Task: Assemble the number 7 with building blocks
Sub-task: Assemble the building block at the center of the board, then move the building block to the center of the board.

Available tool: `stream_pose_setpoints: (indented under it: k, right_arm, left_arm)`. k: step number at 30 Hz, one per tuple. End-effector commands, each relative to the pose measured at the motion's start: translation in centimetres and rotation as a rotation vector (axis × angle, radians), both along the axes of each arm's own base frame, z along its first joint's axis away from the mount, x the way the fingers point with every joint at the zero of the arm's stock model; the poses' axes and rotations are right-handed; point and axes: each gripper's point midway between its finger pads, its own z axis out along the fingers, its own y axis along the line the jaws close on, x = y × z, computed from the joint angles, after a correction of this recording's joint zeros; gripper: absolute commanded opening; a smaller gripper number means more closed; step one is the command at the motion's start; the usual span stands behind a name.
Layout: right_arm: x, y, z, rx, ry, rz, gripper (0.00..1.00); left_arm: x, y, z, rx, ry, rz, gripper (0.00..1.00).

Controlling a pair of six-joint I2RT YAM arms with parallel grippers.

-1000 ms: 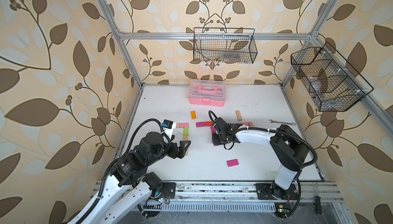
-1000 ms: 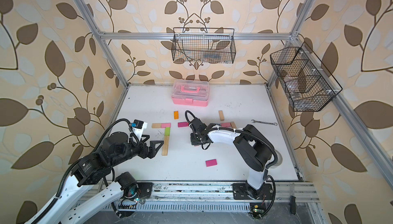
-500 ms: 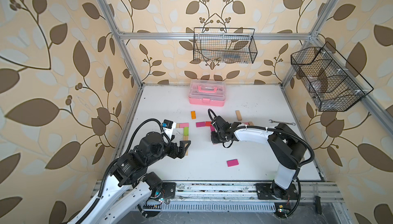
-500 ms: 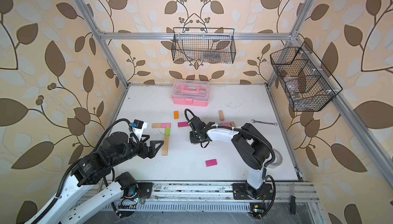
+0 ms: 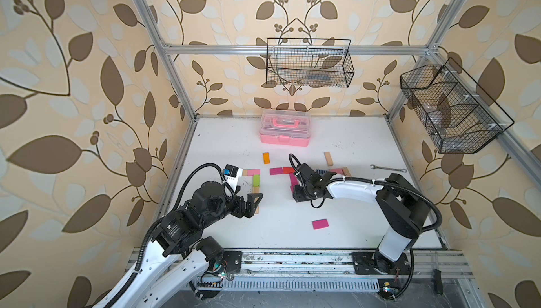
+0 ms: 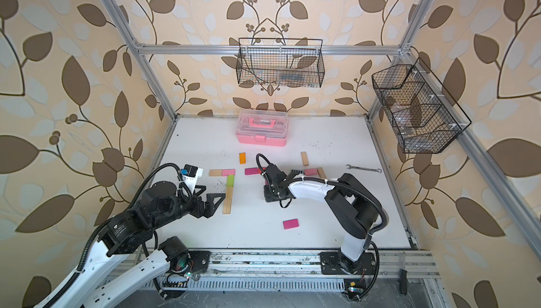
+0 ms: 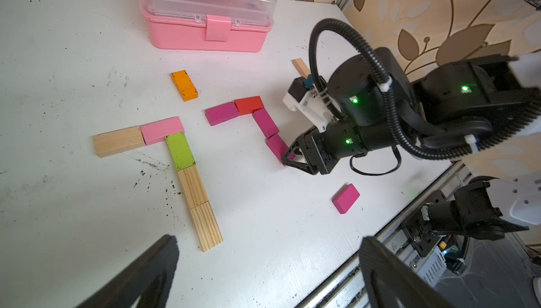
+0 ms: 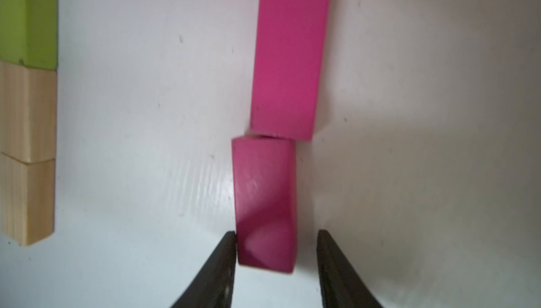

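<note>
A number 7 of building blocks lies mid-table: a magenta block [image 7: 221, 112] and a red block [image 7: 249, 105] form the bar, and two magenta blocks run down from it. The lower magenta block [image 8: 265, 201] lies flat, set slightly off line from the upper one [image 8: 288, 57]. My right gripper [image 8: 276, 232] straddles its near end, open: one finger touches its side, the other stands off with a gap. Left of it is another 7 in wood, pink [image 5: 253, 172], green [image 5: 256, 179] and wood. My left gripper [image 7: 268, 242] hovers wide open beside that one's foot, holding nothing.
A loose magenta block [image 5: 320, 224] lies near the front. An orange block [image 5: 265, 157], a wood block [image 5: 328, 158] and a short row with a blue-striped block [image 5: 320, 171] lie further back. A wrench [image 5: 388, 169] lies right, a pink case [image 5: 284, 128] at the back.
My right gripper's jaws have spread apart, leaving the lower magenta block lying on the table. The left arm has not moved.
</note>
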Motion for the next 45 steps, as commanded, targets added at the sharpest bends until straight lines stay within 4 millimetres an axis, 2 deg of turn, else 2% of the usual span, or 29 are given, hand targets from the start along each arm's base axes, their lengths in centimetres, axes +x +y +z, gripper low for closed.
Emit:
stream_pose_setpoints:
  k: [1,5,8,14,16,26,29,37,42,45]
  right_arm:
    - [-2.7,-3.0,0.1,-0.055,0.026,-0.037,0.50]
    - [-5.5,-6.2,0.5,-0.075,0.030,-0.092,0.56]
    - [-7.0,-7.9,1.1,-0.068,0.028,-0.130,0.60]
    - [-9.7,-9.2,0.6,-0.039,0.057,-0.157,0.63]
    - [-10.0,-8.9,0.2,-0.016,0.068,-0.147,0.66]
    - [-8.3,-7.9,-0.6,0.029,0.076,-0.083,0.66]
    - [-8.4,-7.1,-0.8,0.053,0.094,-0.040,0.67]
    - [-12.0,-7.0,-1.5,0.005,0.161,0.025,0.65]
    - [-14.4,-8.1,-0.8,-0.048,0.161,0.039,0.64]
    - [-14.9,-8.3,-0.2,-0.068,0.128,0.048,0.63]
  left_arm:
    - [0.5,-0.2,0.7,-0.009,-0.030,0.002,0.99]
    - [0.4,-0.2,0.8,-0.012,-0.033,-0.001,0.99]
    - [0.3,-0.3,0.8,-0.015,-0.033,-0.007,0.99]
    - [0.1,-0.6,1.0,-0.026,-0.032,-0.030,0.99]
    - [0.1,-0.7,1.0,-0.026,-0.033,-0.035,0.99]
    - [0.1,-0.5,1.0,-0.028,-0.037,-0.028,0.99]
    - [0.1,-0.5,1.0,-0.026,-0.035,-0.025,0.99]
    - [0.1,-0.5,1.0,-0.024,-0.034,-0.026,0.99]
    - [0.0,-0.6,1.1,-0.038,-0.037,-0.033,0.99]
    - [-0.1,-0.7,1.2,-0.041,-0.036,-0.038,0.99]
